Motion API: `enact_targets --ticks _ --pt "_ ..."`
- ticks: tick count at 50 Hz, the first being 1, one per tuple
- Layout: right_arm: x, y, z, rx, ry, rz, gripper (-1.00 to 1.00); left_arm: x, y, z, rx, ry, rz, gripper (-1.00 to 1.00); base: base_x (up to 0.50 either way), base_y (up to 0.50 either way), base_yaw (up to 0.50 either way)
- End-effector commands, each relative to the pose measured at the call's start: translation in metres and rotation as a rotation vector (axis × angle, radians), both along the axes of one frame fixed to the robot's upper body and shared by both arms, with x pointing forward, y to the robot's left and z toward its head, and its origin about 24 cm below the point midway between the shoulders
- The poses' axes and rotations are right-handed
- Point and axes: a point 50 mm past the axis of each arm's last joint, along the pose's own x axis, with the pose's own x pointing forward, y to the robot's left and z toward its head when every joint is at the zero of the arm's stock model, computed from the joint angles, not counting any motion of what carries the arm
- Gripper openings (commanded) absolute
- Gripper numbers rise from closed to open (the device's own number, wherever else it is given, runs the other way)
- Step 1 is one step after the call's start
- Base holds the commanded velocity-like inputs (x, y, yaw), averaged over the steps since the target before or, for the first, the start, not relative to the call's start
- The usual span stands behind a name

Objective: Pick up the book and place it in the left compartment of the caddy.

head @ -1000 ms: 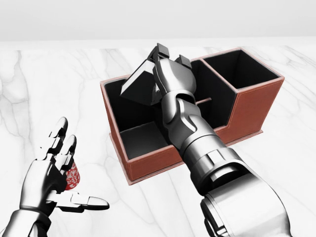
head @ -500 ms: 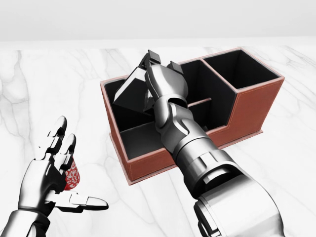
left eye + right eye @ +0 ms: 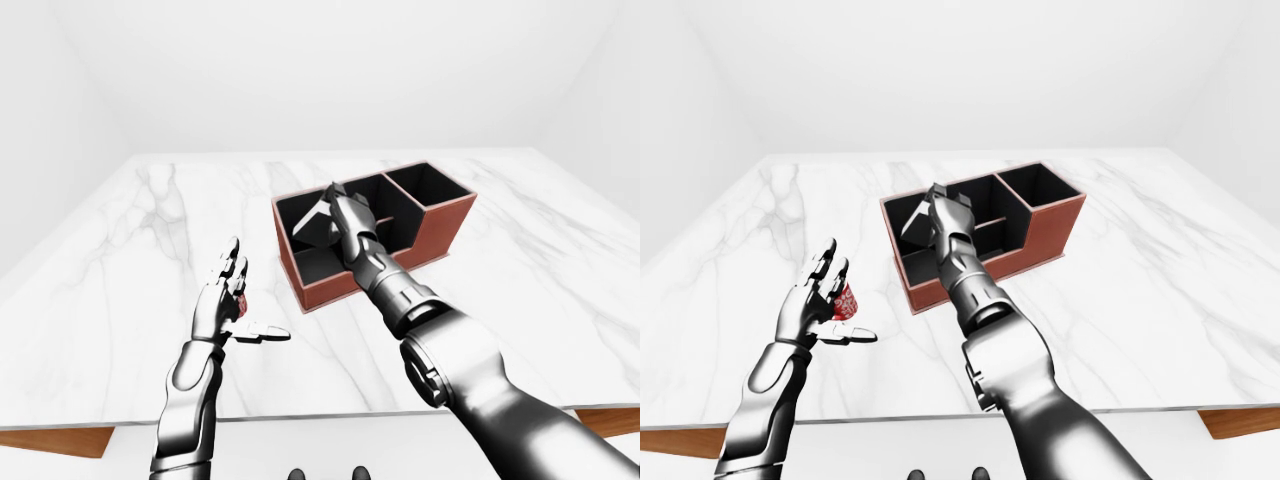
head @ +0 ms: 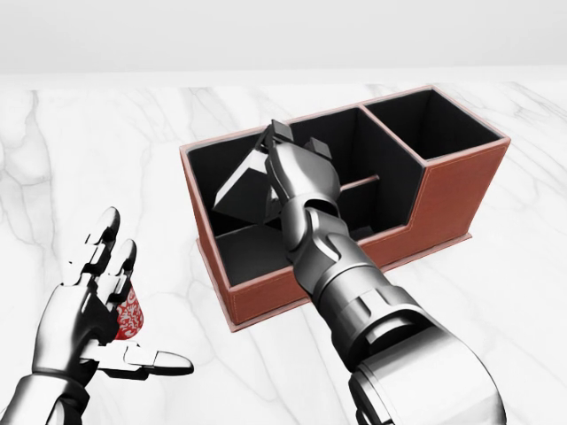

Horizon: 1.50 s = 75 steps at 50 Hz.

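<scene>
Nearest us, down at 7 o'clock in the head view, the left hand (image 4: 89,305) idles just above the marble table (image 4: 80,150), fingers spread wide and holding nothing, with a small red patterned object (image 4: 130,316) tucked just behind the palm; what it is, hard to say. Moving up toward 12 o'clock, the right hand (image 4: 297,173) reaches into the caddy (image 4: 443,199), fingers clamped on the book (image 4: 244,186), which hangs tilted, 1 corner dipping into the big left compartment while the rest rides above the floor of it. Now the risk, as I read it: the book is slanted, so if those fingers let go now it could catch on the low divider or the near rim and end up propped against a wall instead of lying inside; the wrist could also nudge the caddy as it backs out. As for contents, the left compartment holds only the book's lower end, and the other 2 sections, middle and far right at 1 o'clock, look bare.
</scene>
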Motion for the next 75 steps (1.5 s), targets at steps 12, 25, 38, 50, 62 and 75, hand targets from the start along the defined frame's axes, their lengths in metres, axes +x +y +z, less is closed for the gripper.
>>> enact_targets --ticks 12,25,38,50,62,75 --pt "0.0 0.001 0.003 -0.043 -0.052 0.001 -1.0 0.001 -0.001 -0.001 -0.002 0.004 -0.005 1.0 0.0 0.0 0.0" --pt "-0.003 0.004 -0.006 -0.147 -0.019 0.055 -1.0 -0.004 -0.006 -0.001 0.004 0.0 -0.029 1.0 0.0 0.0 0.0" --pt "-0.005 0.001 -0.016 -0.262 0.03 0.1 -1.0 -0.005 -0.006 0.001 0.003 -0.009 -0.029 1.0 0.0 0.0 0.0" --pt "-0.007 0.004 -0.018 -0.295 0.016 0.111 -1.0 -0.006 -0.007 0.002 0.003 -0.011 -0.034 1.0 0.0 0.0 0.0" --pt "-0.008 0.013 -0.015 -0.312 -0.021 0.128 -1.0 -0.01 -0.007 0.004 0.006 -0.022 -0.038 1.0 0.0 0.0 0.0" --pt "-0.01 0.028 -0.006 -0.257 -0.033 0.159 -1.0 -0.012 -0.007 0.004 0.008 -0.023 -0.044 1.0 0.0 0.0 0.0"
